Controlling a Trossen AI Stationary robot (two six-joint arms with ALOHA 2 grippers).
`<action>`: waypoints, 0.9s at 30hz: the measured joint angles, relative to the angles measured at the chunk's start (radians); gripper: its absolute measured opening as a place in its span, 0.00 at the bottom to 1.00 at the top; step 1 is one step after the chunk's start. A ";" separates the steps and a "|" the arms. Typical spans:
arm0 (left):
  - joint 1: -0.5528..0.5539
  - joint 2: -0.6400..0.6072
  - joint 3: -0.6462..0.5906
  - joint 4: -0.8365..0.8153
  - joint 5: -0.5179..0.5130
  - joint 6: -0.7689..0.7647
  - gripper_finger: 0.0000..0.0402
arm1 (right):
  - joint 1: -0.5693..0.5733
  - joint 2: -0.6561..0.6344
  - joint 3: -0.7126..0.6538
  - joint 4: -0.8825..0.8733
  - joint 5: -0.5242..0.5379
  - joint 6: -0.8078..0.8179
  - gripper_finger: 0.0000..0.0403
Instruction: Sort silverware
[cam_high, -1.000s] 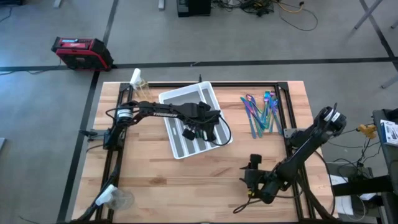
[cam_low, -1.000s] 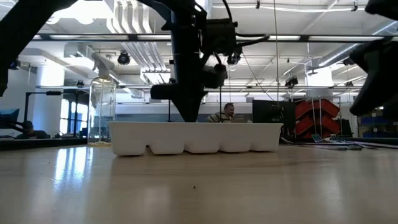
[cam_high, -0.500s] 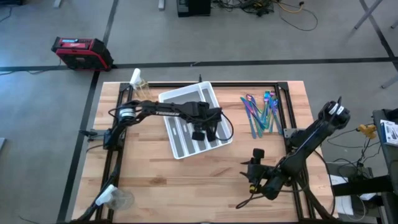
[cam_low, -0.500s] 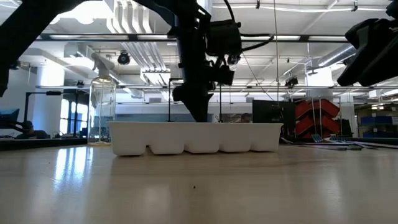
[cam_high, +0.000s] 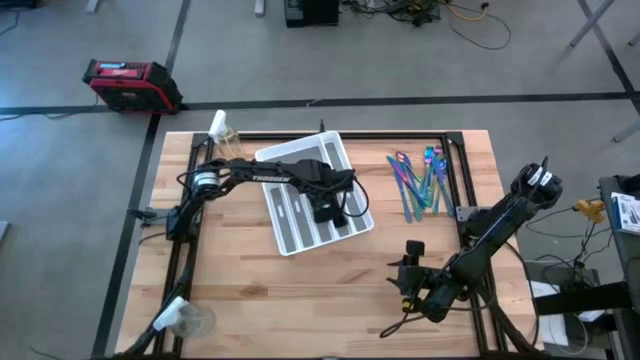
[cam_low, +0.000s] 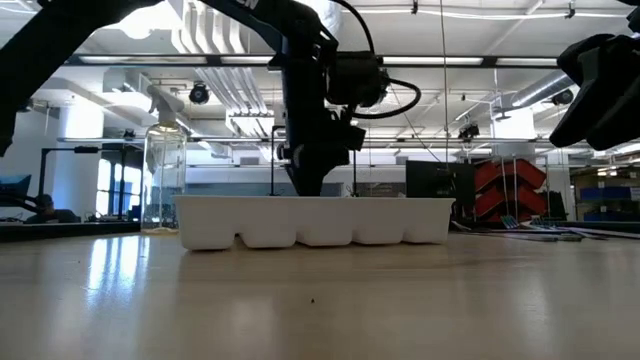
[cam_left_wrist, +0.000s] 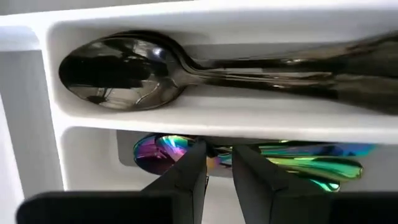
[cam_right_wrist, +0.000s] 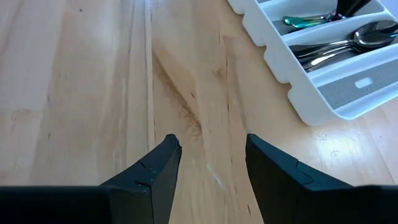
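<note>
Silverware (cam_high: 420, 182) lies loose beside the white tray (cam_high: 290, 155); more rests inside. Left gripper (cam_left_wrist: 217, 163), fingers slightly apart, empty, sits over iridescent spoons (cam_left_wrist: 249, 158). Right gripper (cam_right_wrist: 211, 155) hangs open above bare table (cam_right_wrist: 74, 81).

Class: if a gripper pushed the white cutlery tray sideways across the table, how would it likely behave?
The tray would probably slide, not tip: it sits low and wide on smooth wood. Likely light plastic, so the spoons inside may rattle.

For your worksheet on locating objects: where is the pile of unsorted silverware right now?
In the high view, the unsorted silverware lies on the table's far right part, right of the white tray and apart from it, beyond the right gripper.
</note>
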 joint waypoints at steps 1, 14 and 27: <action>0.002 0.002 -0.002 0.011 0.000 -0.005 0.15 | 0.000 0.001 0.000 0.000 0.000 0.000 0.41; 0.039 0.003 -0.064 -0.013 0.008 -0.245 0.16 | 0.001 0.075 -0.001 0.004 -0.021 0.042 0.38; 0.043 0.002 -0.062 0.014 0.038 -0.333 0.16 | -0.002 0.088 -0.001 0.004 -0.018 0.042 0.41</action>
